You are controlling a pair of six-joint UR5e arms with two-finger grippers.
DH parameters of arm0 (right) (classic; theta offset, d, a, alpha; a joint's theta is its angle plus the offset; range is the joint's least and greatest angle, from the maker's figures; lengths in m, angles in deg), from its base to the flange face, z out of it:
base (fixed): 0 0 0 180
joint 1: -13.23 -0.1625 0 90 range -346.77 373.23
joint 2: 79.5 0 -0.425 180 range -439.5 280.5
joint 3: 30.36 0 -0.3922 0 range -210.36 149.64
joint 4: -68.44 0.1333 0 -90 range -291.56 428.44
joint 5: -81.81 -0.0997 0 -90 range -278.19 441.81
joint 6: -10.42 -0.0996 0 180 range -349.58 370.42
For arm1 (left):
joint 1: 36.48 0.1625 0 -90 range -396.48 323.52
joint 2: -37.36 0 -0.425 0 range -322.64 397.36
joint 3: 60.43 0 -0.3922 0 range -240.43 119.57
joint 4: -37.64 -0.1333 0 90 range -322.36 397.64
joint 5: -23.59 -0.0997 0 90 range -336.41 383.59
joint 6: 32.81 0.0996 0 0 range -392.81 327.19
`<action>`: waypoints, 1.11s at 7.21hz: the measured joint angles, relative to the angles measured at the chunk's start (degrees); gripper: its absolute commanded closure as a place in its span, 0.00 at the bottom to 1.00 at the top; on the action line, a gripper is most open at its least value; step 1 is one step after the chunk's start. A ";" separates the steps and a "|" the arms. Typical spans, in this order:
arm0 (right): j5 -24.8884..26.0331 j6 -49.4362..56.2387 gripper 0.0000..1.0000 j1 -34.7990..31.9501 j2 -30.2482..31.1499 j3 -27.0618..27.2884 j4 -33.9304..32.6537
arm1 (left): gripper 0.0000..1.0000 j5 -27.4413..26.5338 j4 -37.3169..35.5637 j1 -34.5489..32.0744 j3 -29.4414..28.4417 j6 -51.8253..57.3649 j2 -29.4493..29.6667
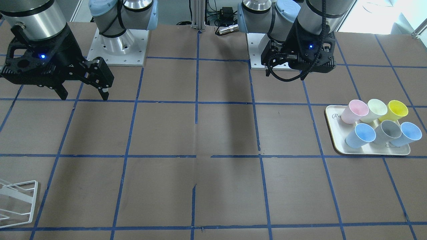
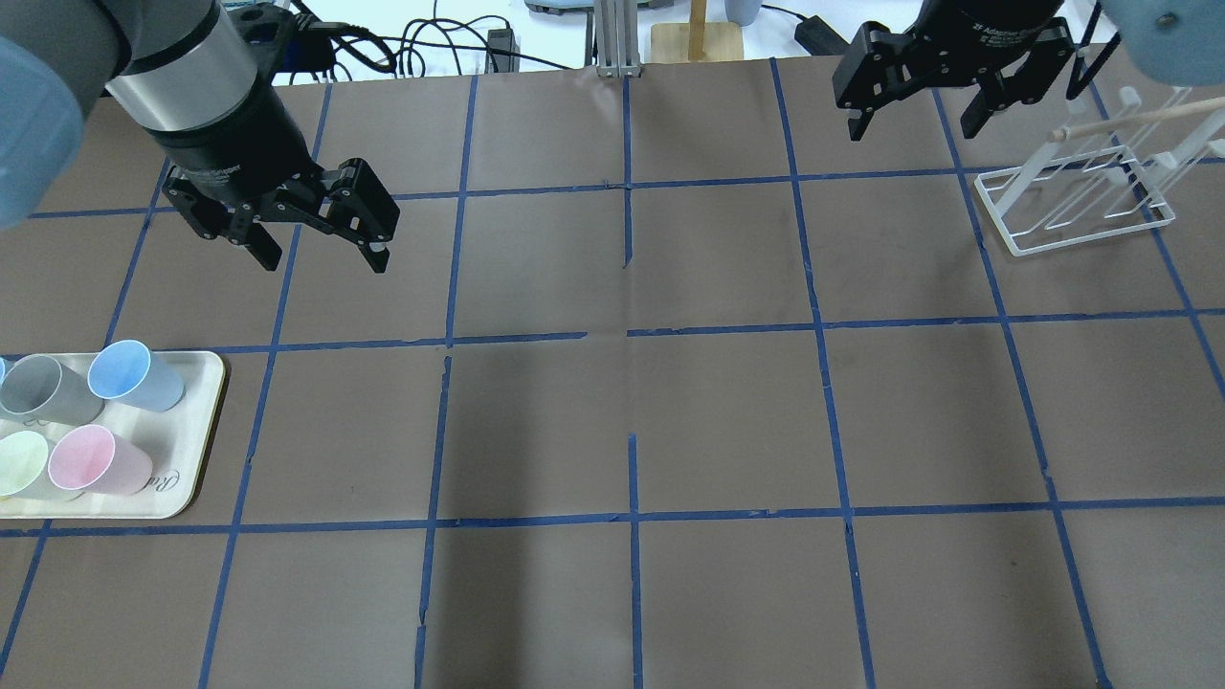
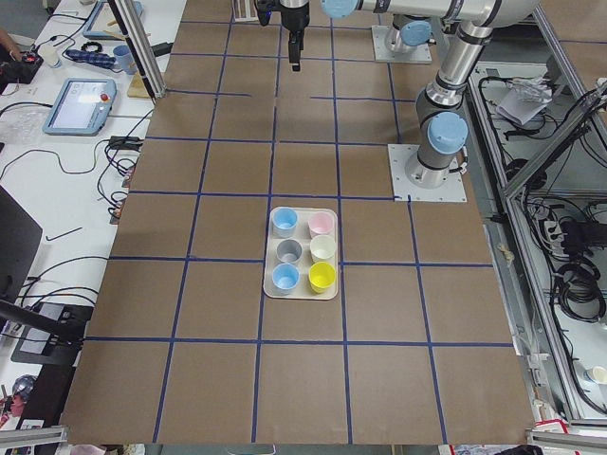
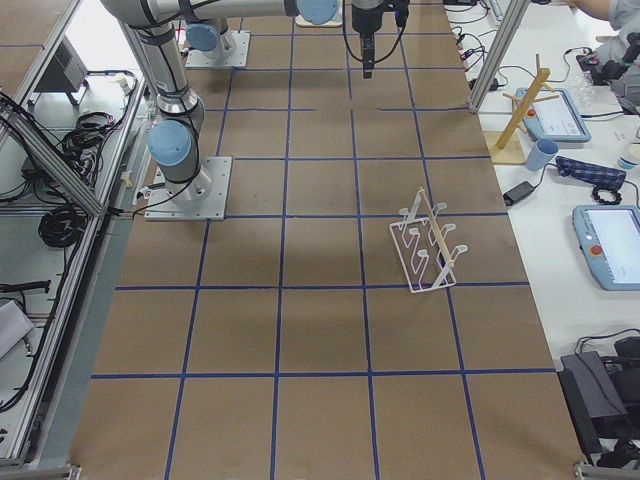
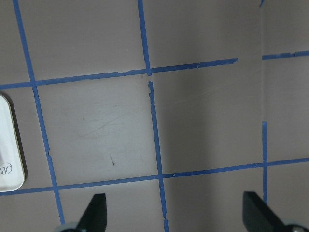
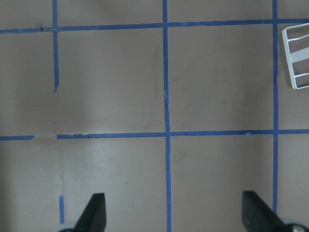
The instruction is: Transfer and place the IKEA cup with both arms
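Note:
Two light blue IKEA cups (image 1: 362, 135) (image 1: 407, 133) stand upright on a white tray (image 1: 333, 115) with pink, pale green, yellow and grey cups. One blue cup (image 2: 134, 375) shows in the overhead view; the other is cut off by that view's left edge. Both show in the exterior left view (image 3: 284, 222) (image 3: 285, 278). My left gripper (image 2: 323, 258) hangs open and empty above the table, to the right of the tray. Its fingertips (image 5: 96, 212) show wide apart. My right gripper (image 2: 909, 124) is open and empty, high near the rack; it also shows in the front view (image 1: 84, 96).
A white wire rack (image 2: 1072, 201) stands at the far right of the table and also shows in the exterior right view (image 4: 430, 250). The tray's corner (image 5: 9, 145) shows in the left wrist view. Blue tape lines divide the brown table top.

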 measured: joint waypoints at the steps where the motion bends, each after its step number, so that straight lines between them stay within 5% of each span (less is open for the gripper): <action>1: 0.01 0.01 0.00 0.00 0.00 0.00 0.00 | 0.00 0.07 0.92 0.04 0.01 -0.02 0.00; 8: -0.11 -0.17 0.00 0.00 0.00 0.03 0.02 | 0.00 -0.63 1.47 0.23 1.88 0.18 -0.33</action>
